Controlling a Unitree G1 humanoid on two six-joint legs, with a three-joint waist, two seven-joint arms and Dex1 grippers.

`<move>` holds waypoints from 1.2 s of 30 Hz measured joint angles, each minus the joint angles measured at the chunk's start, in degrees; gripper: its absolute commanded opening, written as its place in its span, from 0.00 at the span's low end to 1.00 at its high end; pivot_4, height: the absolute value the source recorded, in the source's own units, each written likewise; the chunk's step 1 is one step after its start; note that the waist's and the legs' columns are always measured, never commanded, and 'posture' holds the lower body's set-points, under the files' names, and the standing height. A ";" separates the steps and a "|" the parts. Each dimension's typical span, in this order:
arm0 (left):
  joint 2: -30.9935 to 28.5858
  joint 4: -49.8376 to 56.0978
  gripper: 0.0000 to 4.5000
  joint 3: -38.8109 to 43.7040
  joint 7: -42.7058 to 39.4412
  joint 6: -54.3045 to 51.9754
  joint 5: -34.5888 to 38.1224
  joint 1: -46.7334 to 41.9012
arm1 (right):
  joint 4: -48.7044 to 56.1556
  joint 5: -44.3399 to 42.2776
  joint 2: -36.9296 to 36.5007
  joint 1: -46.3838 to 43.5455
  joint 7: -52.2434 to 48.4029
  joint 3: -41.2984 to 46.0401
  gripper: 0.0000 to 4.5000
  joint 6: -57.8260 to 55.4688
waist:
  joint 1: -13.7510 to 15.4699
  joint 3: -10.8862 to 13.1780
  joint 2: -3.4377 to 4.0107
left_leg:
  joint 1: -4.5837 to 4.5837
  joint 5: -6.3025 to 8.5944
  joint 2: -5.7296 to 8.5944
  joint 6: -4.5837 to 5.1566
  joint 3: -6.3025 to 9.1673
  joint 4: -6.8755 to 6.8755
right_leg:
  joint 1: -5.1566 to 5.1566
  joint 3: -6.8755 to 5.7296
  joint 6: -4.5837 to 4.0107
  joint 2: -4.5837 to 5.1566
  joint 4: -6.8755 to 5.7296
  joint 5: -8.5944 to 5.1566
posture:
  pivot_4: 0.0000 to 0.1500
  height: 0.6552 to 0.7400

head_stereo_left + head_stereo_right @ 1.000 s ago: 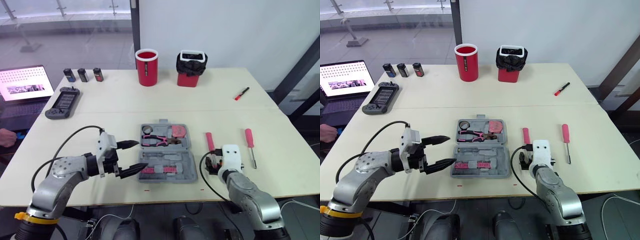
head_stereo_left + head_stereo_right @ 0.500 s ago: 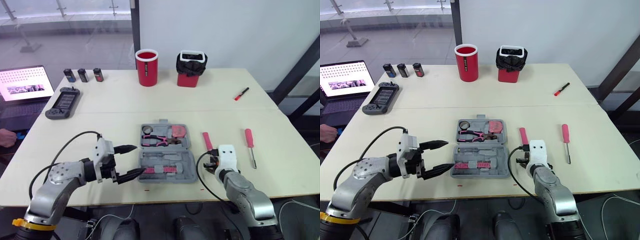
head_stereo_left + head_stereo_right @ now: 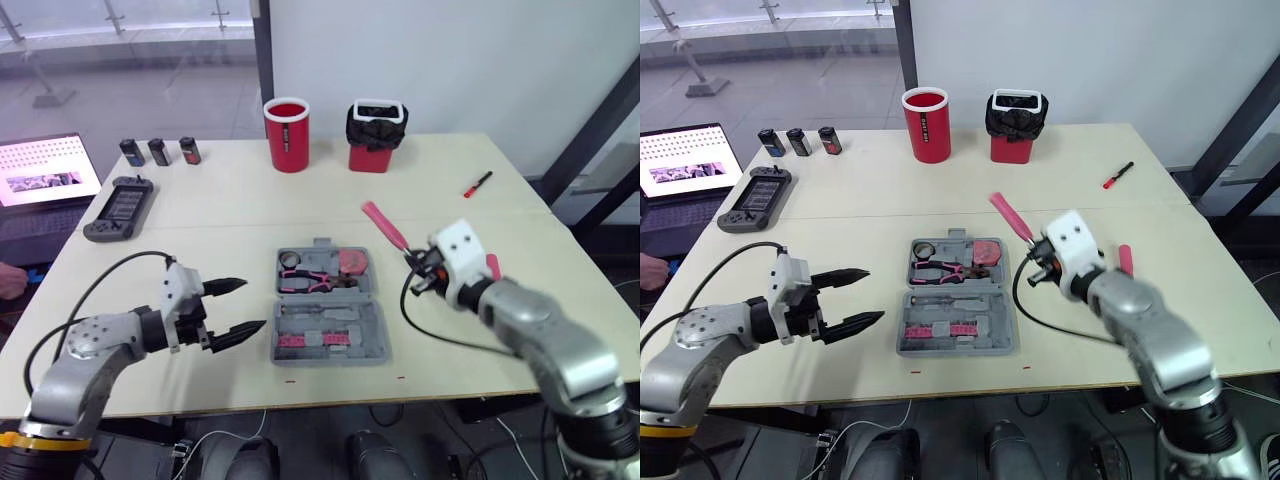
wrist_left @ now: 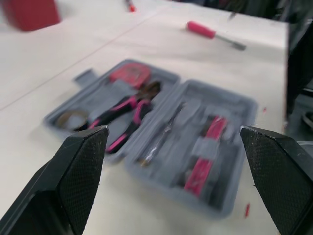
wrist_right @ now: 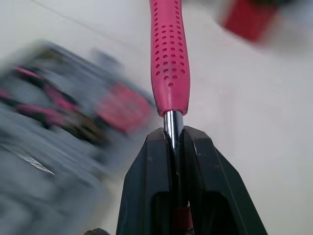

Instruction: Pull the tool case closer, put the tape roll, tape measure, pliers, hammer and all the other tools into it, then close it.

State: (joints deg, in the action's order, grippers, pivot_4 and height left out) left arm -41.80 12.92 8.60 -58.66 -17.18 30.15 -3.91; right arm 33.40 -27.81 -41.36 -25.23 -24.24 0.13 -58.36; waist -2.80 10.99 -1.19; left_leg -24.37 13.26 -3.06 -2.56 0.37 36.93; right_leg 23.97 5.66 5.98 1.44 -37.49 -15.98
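The grey tool case (image 3: pixel 372 340) lies open at the table's middle front. Its far half holds a tape roll (image 3: pixel 291 260), pink-handled pliers (image 3: pixel 308 282) and a pink tape measure (image 3: pixel 352 263); the near half holds small pink tools (image 3: pixel 305 342). My right gripper (image 3: pixel 418 262) is shut on the metal shaft of a pink-handled tool (image 3: pixel 383 225), held in the air just right of the case, handle pointing up and away. The tool's head is hidden. My left gripper (image 3: pixel 253 305) hovers open left of the case, fingers pointing at it. A pink screwdriver (image 3: pixel 1125 258) lies behind my right arm.
At the back stand a red cup (image 3: pixel 287 120) and a red bin with a black bag (image 3: pixel 375 123). A red pen (image 3: pixel 478 184) lies back right. A game controller (image 3: pixel 118 205), three small batteries (image 3: pixel 158 151) and a laptop (image 3: pixel 45 172) sit back left.
My right gripper closed on the pink-handled tool's shaft and lifted it off the table, up and away. My left gripper drew back a little from the case, still open.
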 measured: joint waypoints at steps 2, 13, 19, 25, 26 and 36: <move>-1.18 -1.35 1.00 0.91 -1.40 0.33 0.02 0.31 | 0.09 -4.87 -3.12 -7.53 -6.14 -3.59 0.01 -6.67 | 0.08 0.01 0.02 | -0.05 0.00 0.00 0.00 -0.06 0.00 | 0.08 0.00 -0.01 0.04 0.01 0.00 | 1.00 0.98; -3.29 -3.14 1.00 4.02 -9.00 4.87 0.58 3.77 | -10.50 -1.94 -7.52 -28.41 -25.54 -31.94 0.01 -11.54 | 0.19 0.03 -0.03 | -0.16 0.00 0.02 0.00 -0.27 0.07 | 0.27 0.03 -0.04 0.21 0.03 0.00 | 1.00 0.98; -3.27 -3.30 1.00 3.97 -13.02 9.56 0.52 4.02 | -18.35 5.18 -5.08 -33.44 -31.27 -41.41 0.01 -7.44 | 0.08 0.03 -0.02 | -0.19 0.00 0.00 0.00 -0.29 0.02 | 0.37 0.02 -0.03 0.16 0.00 0.01 | 1.00 0.98; -2.88 -3.36 1.00 3.84 -13.72 11.45 0.49 4.04 | -23.40 9.82 -0.74 -34.27 -33.11 -44.25 0.01 -4.83 | 0.14 0.03 -0.02 | -0.20 0.00 0.00 0.00 -0.28 0.04 | 0.37 0.03 -0.02 0.15 -0.04 0.02 | 1.00 0.98; -2.78 -3.37 1.00 3.79 -13.72 11.59 0.48 3.89 | -23.92 10.46 -0.20 -34.27 -33.46 -44.56 0.01 -4.66 | 0.14 0.03 -0.02 | -0.20 0.00 0.00 0.00 -0.29 0.04 | 0.37 0.03 -0.01 0.15 -0.05 0.02 | 1.00 0.98; -2.44 -3.78 1.00 3.30 -14.18 13.57 0.32 3.12 | -29.80 16.46 3.30 -34.24 -35.50 -46.67 0.01 -1.86 | 0.17 0.03 -0.02 | -0.20 0.00 0.00 0.00 -0.28 0.09 | 0.41 0.02 0.00 0.14 -0.20 0.02 | 1.00 0.98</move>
State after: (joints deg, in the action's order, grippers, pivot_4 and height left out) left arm -44.24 9.14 11.90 -72.85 -3.61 30.46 -0.80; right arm 3.61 -11.35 -38.06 -59.48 -59.73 -46.55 -60.22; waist -2.63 11.02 -1.21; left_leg -24.57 13.26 -3.06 -2.56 0.09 37.02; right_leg 24.39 5.68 5.98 1.58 -37.69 -15.96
